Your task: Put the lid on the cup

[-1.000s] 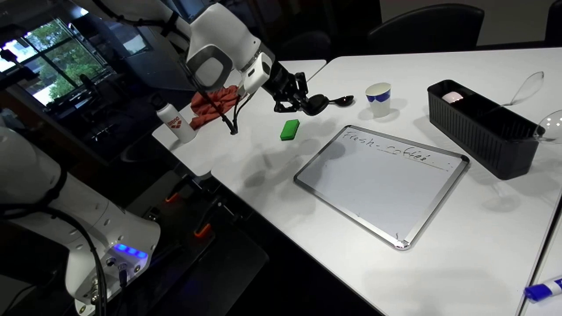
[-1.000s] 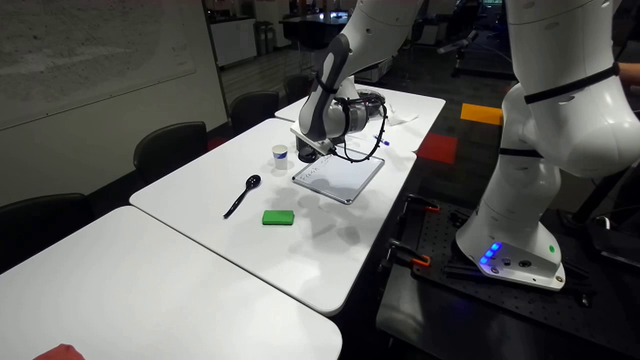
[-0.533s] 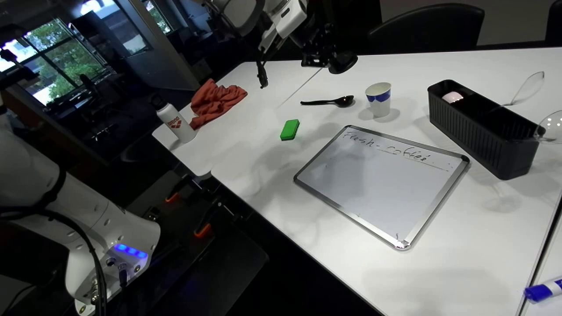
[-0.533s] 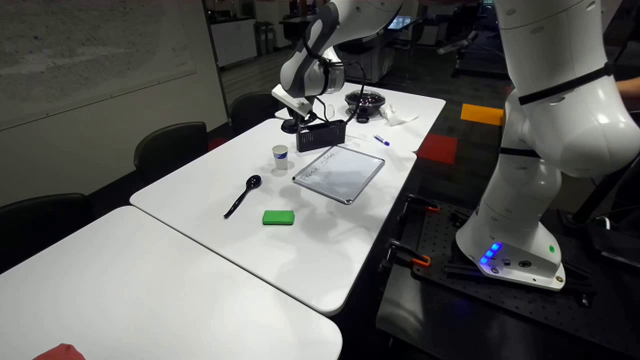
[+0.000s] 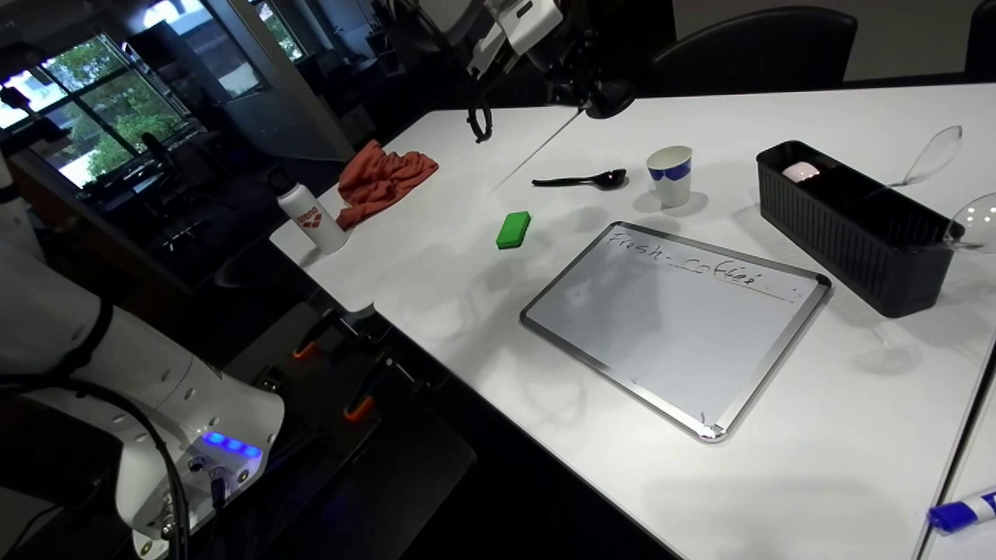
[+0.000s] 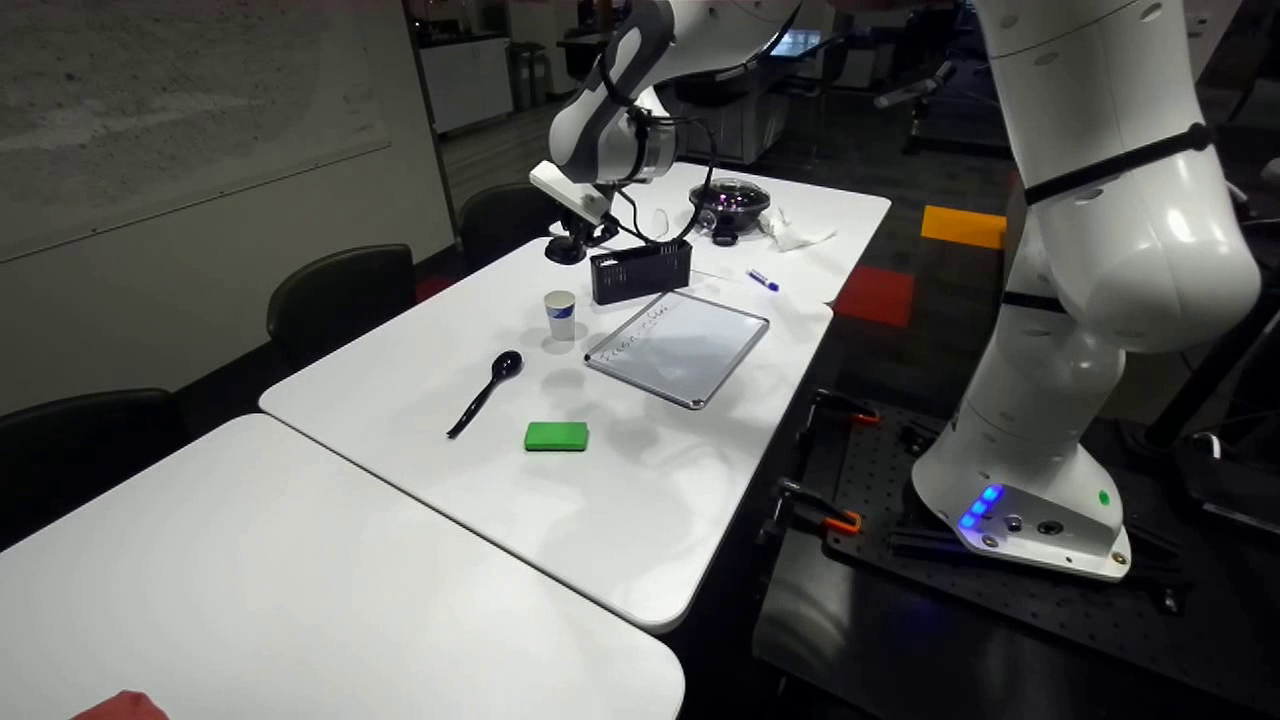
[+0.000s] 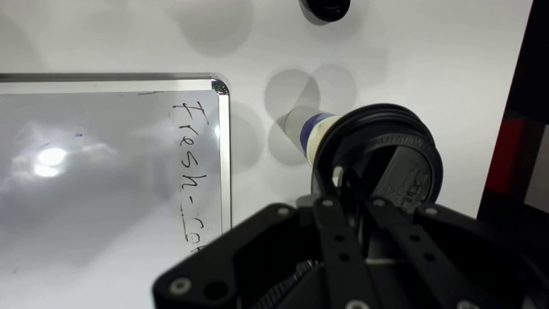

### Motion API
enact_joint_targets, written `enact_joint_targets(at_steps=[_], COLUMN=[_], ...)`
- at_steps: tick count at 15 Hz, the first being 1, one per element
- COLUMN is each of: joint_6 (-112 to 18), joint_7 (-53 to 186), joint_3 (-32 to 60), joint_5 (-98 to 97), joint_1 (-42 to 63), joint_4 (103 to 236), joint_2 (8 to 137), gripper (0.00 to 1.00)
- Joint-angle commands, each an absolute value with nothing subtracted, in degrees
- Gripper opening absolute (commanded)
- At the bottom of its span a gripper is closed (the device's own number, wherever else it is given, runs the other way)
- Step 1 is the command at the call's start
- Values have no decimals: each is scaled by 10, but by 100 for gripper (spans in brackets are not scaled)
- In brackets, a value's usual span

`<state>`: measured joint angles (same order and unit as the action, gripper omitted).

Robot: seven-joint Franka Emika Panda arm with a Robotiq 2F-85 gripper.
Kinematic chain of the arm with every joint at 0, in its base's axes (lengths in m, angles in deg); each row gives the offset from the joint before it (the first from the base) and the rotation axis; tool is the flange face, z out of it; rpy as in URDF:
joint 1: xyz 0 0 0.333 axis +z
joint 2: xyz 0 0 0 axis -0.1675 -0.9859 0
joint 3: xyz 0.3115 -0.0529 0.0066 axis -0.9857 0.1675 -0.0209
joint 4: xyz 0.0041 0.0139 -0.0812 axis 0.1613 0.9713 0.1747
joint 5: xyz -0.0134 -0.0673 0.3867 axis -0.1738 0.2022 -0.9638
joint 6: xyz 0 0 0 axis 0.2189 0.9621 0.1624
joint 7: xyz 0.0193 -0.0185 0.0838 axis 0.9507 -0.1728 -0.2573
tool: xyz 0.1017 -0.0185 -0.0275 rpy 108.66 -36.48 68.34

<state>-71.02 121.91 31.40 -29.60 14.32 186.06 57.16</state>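
Observation:
The white cup with a blue band stands upright on the table in both exterior views. In the wrist view the cup is partly hidden behind the lid. The black round lid is held in the air, apart from the cup; it also shows in an exterior view and large in the wrist view. My gripper is shut on the near edge of the lid, and the lid looks tilted. In an exterior view the gripper is dark against the background.
A framed whiteboard lies beside the cup. A long black bin stands near it. A black spoon and a green block lie on the table. A bottle and red cloth are farther off.
The gripper has carried the lid up and rightward in an exterior view, toward the table's far edge near the chairs; it moved only slightly in the last half second. The cup has not moved.

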Motion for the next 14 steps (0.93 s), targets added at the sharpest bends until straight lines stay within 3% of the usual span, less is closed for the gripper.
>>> enact_joint_targets(at_steps=[1, 14], joint_6=[-738, -700], joint_7=[1269, 1374], joint_3=[295, 296], joint_5=[-247, -178], joint_1=[121, 92], joint_4=[1834, 1656], joint_2=[548, 393], gripper=[2, 2])
